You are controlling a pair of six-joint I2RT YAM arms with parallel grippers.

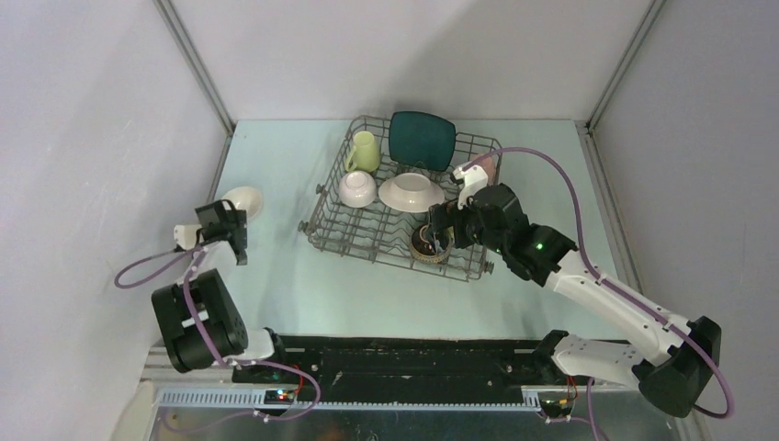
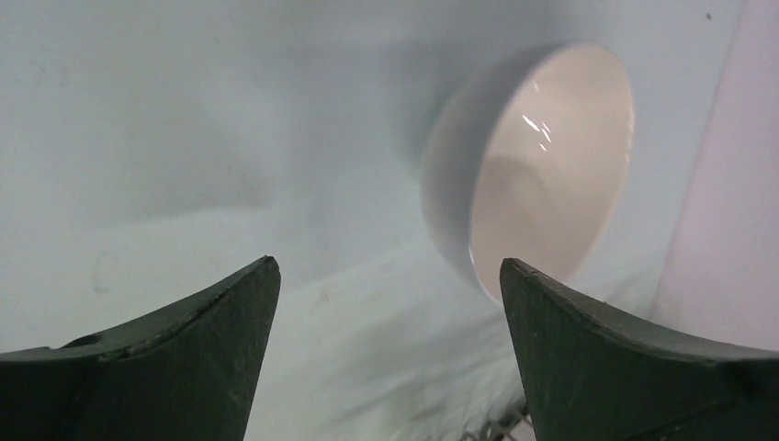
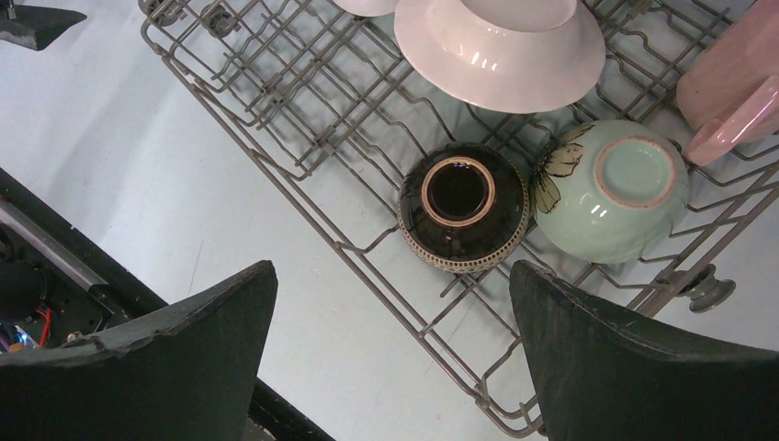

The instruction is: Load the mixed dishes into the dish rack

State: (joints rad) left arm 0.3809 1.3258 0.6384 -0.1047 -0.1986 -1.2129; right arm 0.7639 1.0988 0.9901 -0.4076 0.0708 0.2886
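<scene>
The dish rack (image 1: pixel 367 230) stands mid-table and holds a teal square plate (image 1: pixel 421 138), a yellow-green mug (image 1: pixel 364 152), a white bowl (image 1: pixel 357 188), a white round plate (image 1: pixel 410 192) and a pink cup (image 1: pixel 487 168). In the right wrist view a dark brown bowl (image 3: pixel 462 207) and a pale green bowl (image 3: pixel 611 188) lie upside down in the rack (image 3: pixel 303 119). My right gripper (image 3: pixel 393 276) hangs open above them, empty. Another white bowl (image 2: pixel 542 175) stands upright on the table by the left wall. My left gripper (image 2: pixel 390 276) is open just short of it, holding nothing.
The grey left wall (image 1: pixel 110 138) runs close behind the loose white bowl (image 1: pixel 246 200). A black rail (image 1: pixel 395 354) runs along the near edge between the arm bases. The right arm's purple cable (image 1: pixel 560 175) loops over the rack's right end.
</scene>
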